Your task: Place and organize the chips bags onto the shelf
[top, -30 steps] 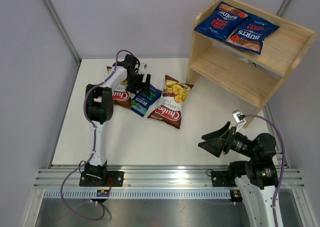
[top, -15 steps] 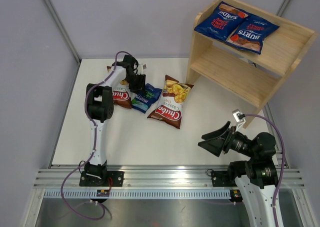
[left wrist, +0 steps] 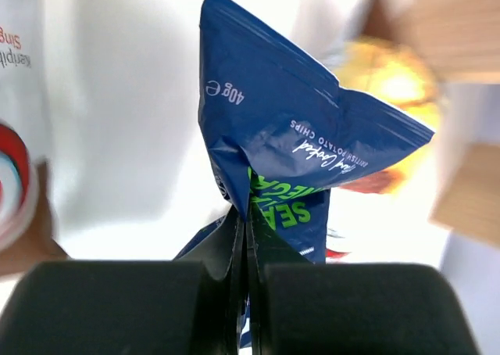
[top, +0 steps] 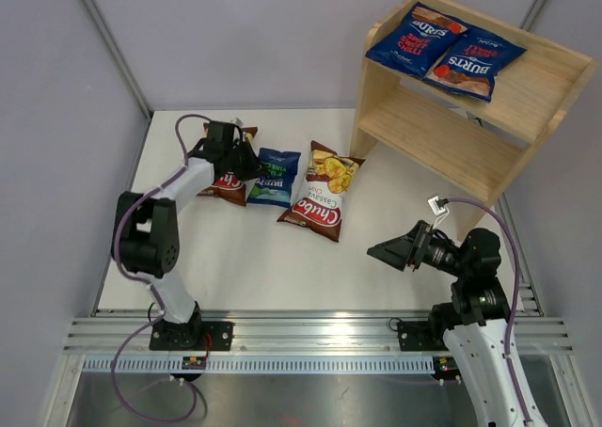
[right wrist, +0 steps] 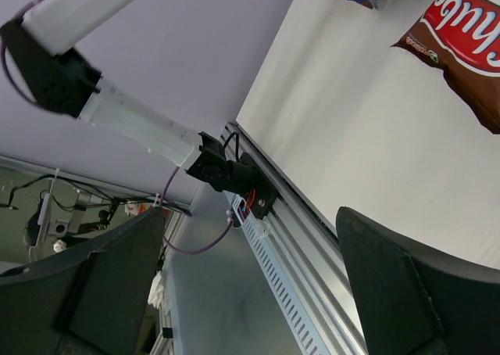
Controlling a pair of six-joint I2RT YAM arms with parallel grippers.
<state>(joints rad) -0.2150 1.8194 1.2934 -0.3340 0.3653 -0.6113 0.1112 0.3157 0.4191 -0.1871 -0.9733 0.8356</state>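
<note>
1. So, target = the shelf [top: 442, 135], well off to the right of L gripper [left wrist: 247, 273] & farther from the arm bases. Step in hand, as I read it: get the green-lettered Burts bag [left wrist: 297, 144] up off the table [top: 282, 258] & over there.
2. Lift straight up first. A big Chuba bag [top: 323, 194] lies just right of the held bag and a 2nd Chuba bag [top: 224, 184] just left of the gripper, partly under the wrist. A low drag would prob. shove either one.
3. L gripper's fingers [left wrist: 117, 308] are pressed together on a crumpled fold at the bag's edge, w/ the rest fanning out ahead of the tips. Thin pinch on slick film, so go slow, no jerks, or it may slip. Can't tell if the bag is clear of the table yet.
4. R gripper [top: 381, 250] is spread wide w/ nothing in it; shelf is beyond it, to its right.
5. Materials, big to small:
   - Table: matte white, flat.
   - Shelf: pale raw wood, 2 tiers, solid side panels.
   - Chuba bags: glossy brown-and-white film, puffy.
   - Burts bags: small, dark-blue glossy film. One red-lettered Burts bag [top: 411, 39] & a second red-lettered Burts bag [top: 473, 62] lie flat side by side on the top tier.
   - Fingers: matte black, blocky.
</note>
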